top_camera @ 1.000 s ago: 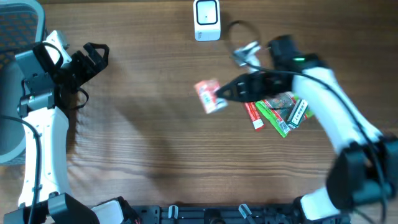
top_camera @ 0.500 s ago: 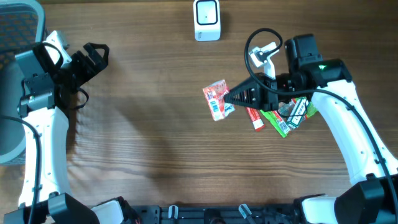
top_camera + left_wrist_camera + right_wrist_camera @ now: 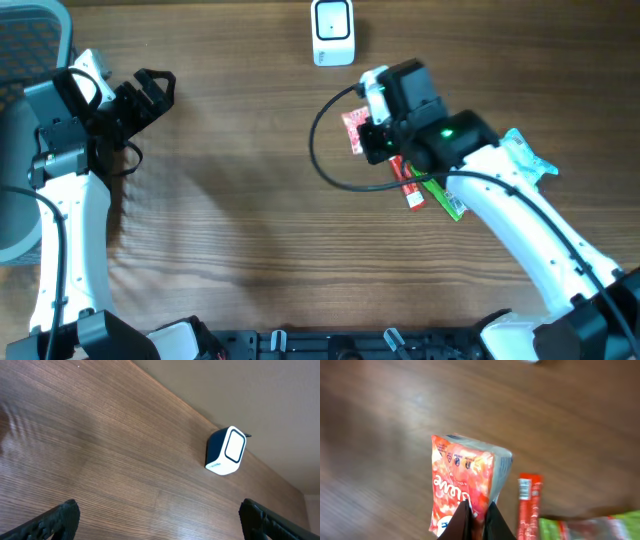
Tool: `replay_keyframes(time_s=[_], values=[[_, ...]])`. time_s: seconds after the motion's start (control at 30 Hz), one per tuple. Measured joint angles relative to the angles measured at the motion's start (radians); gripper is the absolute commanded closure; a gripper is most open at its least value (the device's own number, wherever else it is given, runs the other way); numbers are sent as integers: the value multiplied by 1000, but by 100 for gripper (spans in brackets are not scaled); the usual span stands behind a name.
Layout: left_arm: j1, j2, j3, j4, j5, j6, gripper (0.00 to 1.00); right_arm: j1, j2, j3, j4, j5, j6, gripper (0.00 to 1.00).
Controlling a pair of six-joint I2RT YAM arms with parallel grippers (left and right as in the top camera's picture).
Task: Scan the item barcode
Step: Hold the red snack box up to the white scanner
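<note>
Near the middle of the worktop (image 3: pixel 230 220), the right gripper (image 3: pixel 476 516) is clenched on one edge of the red snack packet (image 3: pixel 465 485), which sticks out past its fingertips. A red stick pack (image 3: pixel 529 505) and a green packet (image 3: pixel 447 200) lie just beside it. The white scanner (image 3: pixel 332 32) sits apart at the far edge. Off at the left side, the left gripper (image 3: pixel 152 88) is spread wide, grasping nothing.

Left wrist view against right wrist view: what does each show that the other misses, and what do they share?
Only the left wrist: the white and dark-blue box scanner in full, framed by the open left gripper. Only the right wrist: the red snack pouch pinched in the shut right gripper, plus a red stick sachet and a green packet on the tabletop. Both: the brown wooden table and at least a sliver of the scanner.
</note>
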Motion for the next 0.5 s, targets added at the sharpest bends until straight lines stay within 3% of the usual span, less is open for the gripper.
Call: replay_keyframes(time_s=[0.17,0.3,0.5], values=[[0,0,0,0,0,0,0,8,60,334,-146,209,-23,96],[0,0,0,0,0,0,0,9,248,695,-249,335,-92,96],[0,0,0,-1,0,0,0,38,540,772,11,519,-319,96]])
